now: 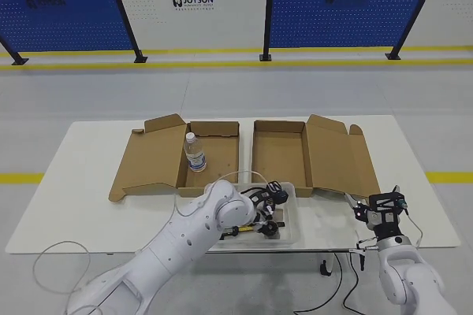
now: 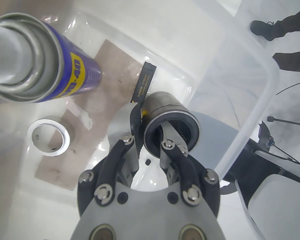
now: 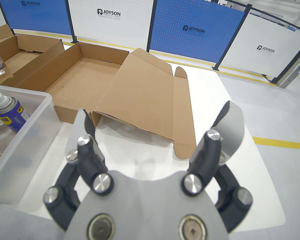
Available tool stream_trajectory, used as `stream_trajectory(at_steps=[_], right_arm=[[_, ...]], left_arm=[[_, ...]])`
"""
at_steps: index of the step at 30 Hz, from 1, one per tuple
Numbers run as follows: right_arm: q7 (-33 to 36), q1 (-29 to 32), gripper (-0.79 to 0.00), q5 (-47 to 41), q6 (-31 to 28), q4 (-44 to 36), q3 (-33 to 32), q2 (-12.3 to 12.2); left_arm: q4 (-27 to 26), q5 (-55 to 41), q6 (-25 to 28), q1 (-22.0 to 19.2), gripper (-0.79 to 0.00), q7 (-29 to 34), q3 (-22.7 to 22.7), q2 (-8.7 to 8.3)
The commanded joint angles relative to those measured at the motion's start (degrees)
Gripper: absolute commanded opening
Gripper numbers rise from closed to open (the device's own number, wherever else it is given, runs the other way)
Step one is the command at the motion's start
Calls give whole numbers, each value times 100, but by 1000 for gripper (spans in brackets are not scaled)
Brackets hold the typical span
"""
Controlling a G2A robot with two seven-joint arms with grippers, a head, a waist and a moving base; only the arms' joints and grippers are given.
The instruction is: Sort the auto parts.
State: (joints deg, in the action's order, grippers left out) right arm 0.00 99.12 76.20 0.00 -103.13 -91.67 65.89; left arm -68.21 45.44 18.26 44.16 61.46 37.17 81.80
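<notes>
One steel bearing sleeve (image 2: 170, 116) sat inside the clear bin (image 2: 260, 96). My left pincer (image 2: 150, 128) was clamped on its wall, one finger down the bore, probably for a surer lift. Just beside the bin, my right pincer (image 3: 156, 112) hung wide open, empty.

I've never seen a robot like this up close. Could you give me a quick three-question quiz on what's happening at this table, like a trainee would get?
1. True or false: the right gripper is holding a part.
2. What stands in the left cardboard box? A) a spray can B) a water bottle C) a metal ring
3. Fill in: inside the clear plastic bin, the left gripper has its fingers closed on the wall of a ____.

Key:
1. False: it is open and empty.
2. B.
3. A cylindrical metal bearing, with one finger inside its bore.
</notes>
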Motion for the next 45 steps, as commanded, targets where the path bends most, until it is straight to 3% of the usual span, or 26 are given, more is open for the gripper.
stream_trajectory(at_steps=[1, 20, 45], right_arm=[[0, 0, 0, 0, 0, 0, 0, 0], [0, 0, 0, 0, 0, 0, 0, 0], [0, 0, 0, 0, 0, 0, 0, 0]], left_arm=[[-123, 37, -13, 41, -785, -30, 70, -32], [-1258, 519, -145, 674, -785, -263, 745, -356], [-3066, 1305, -687, 1640, -785, 276, 1749, -764]])
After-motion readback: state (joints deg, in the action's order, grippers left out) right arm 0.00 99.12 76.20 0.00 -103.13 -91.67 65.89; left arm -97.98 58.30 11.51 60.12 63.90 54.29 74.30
